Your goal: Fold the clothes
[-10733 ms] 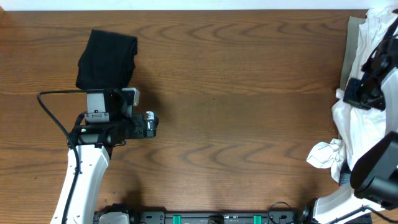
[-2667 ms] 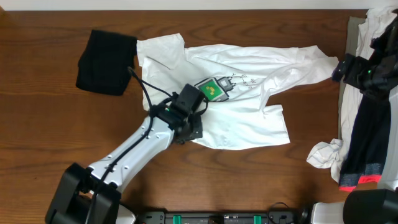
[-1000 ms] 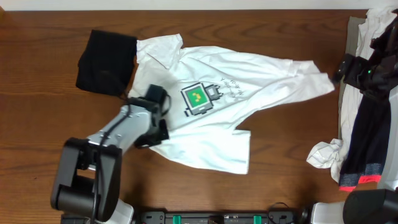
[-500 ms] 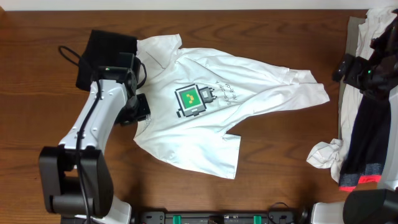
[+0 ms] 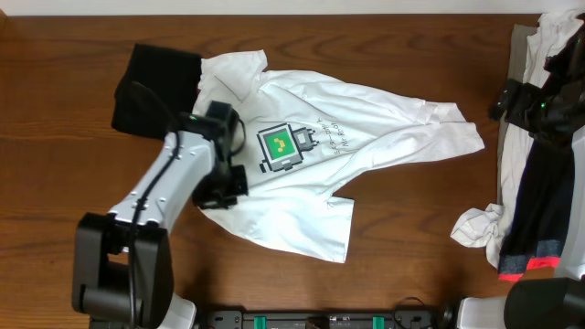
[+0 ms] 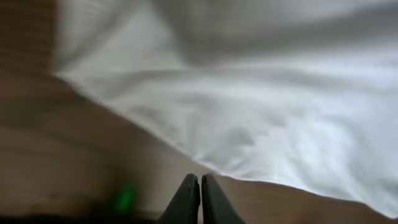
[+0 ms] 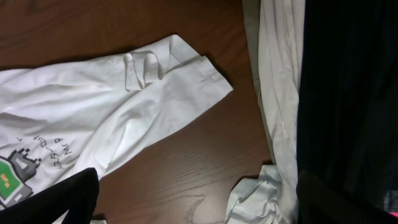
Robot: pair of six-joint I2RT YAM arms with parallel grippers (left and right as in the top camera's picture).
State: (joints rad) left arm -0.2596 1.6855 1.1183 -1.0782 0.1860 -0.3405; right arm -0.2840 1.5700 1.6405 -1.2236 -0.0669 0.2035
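A: Where does the white T-shirt (image 5: pixel 384 123) lie?

B: It lies spread on the table (image 5: pixel 411 265), a little left of the middle, with the pixel-robot print (image 5: pixel 285 149) facing up. One sleeve reaches toward 3 o'clock. The other points to 11 o'clock, just beside a folded black garment (image 5: pixel 155 87).

A: And the left gripper (image 5: pixel 226 189)?

B: It is at 8 o'clock from the print, at the edge of the shirt. In the wrist view its fingers (image 6: pixel 186 196) are pressed together with nothing between them, over bare wood next to the white cloth.

A: The right gripper (image 7: pixel 193 186)?

B: It is at the 3 o'clock side of the table, near a pile of white and black clothes (image 5: pixel 539 192). Its fingers stand wide apart and hold nothing
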